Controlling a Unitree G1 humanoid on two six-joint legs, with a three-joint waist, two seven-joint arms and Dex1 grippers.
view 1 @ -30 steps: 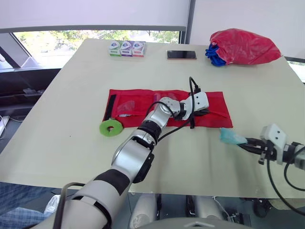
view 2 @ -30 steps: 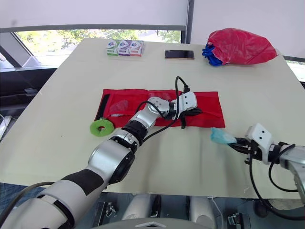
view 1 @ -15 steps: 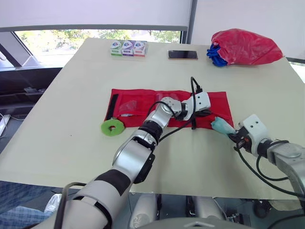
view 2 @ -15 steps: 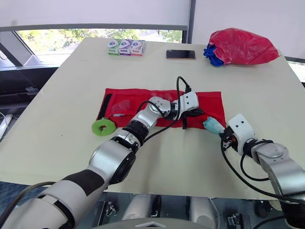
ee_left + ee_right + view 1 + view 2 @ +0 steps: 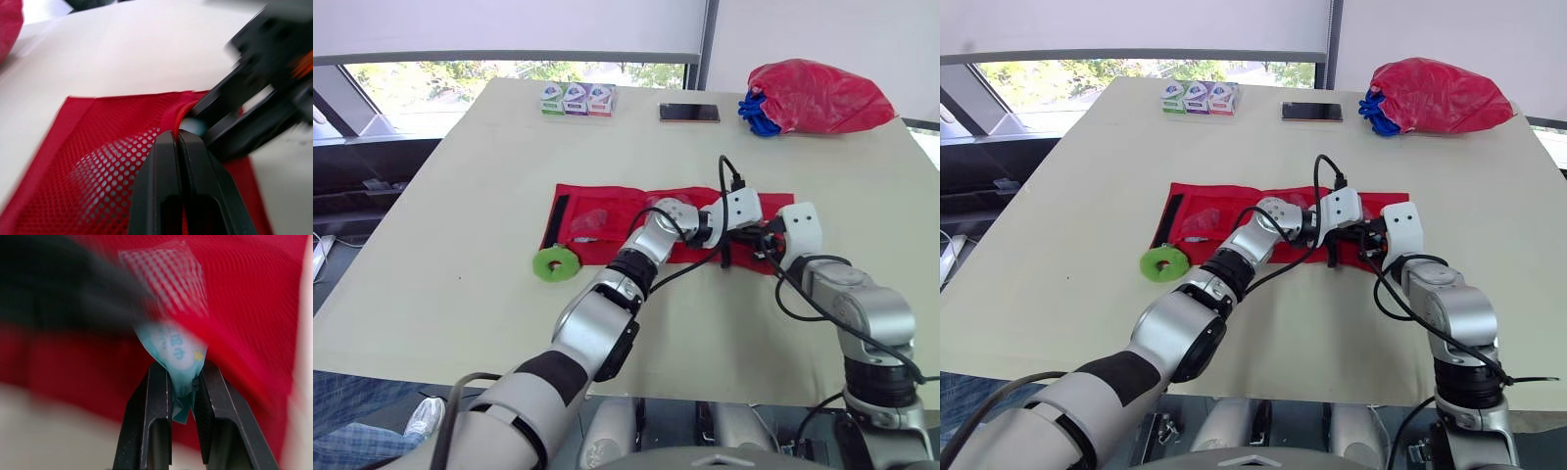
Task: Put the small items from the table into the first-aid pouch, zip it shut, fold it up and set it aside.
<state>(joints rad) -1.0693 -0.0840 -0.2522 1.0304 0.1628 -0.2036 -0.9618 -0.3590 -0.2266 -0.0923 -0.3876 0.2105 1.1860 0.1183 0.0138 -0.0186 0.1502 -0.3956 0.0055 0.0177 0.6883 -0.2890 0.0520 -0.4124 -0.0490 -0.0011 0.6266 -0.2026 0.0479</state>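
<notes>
The red first-aid pouch (image 5: 607, 211) lies unfolded in the middle of the table. My left gripper (image 5: 177, 139) is shut on the edge of its mesh pocket near the right end (image 5: 741, 231). My right gripper (image 5: 182, 374) is shut on a small teal packet (image 5: 175, 355), right beside the left one (image 5: 763, 241). The packet's far end sits under the red mesh. In the left wrist view the teal packet (image 5: 191, 126) shows at the pocket's mouth between black fingers (image 5: 230, 129). A green ring (image 5: 555, 263) lies on the table by the pouch's near left corner.
Three small boxes (image 5: 574, 99), a phone (image 5: 688, 113) and a red bag (image 5: 818, 96) with something blue beside it sit along the far edge. A black strap (image 5: 558, 220) runs across the pouch's left end. Some items (image 5: 592, 223) show in its left pocket.
My right gripper has carried the teal packet from the table's near right up to the pouch's right end and into the pocket mouth. My left gripper has kept its hold on the pouch.
</notes>
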